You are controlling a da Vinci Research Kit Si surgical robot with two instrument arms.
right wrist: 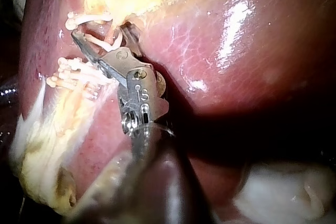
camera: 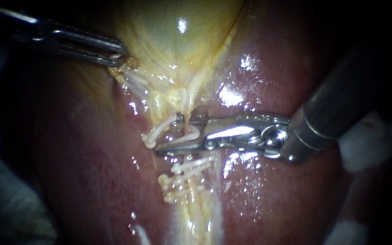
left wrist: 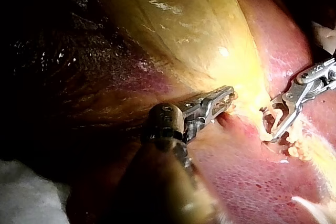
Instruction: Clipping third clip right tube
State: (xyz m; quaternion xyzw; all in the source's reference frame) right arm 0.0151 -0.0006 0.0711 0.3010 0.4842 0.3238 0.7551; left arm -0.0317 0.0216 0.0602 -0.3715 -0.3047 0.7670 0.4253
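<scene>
Right instrument (camera: pixel 175 134) nearest: jaws spread, cradling open clip (camera: pixel 195 133) astride tube (camera: pixel 183 111). Left instrument (camera: pixel 120 56), far left, pinches gallbladder (camera: pixel 178 41). Placement step; next likely squeeze shut, clear of set clips (camera: pixel 191 165).

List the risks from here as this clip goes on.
The right instrument holds an open clip close beside the placed clips; closing may snag one.
The tube inside its jaws is mostly hidden, so the clip may catch only part.
The left instrument grips the gallbladder; if it slips, the target may shift.
</scene>
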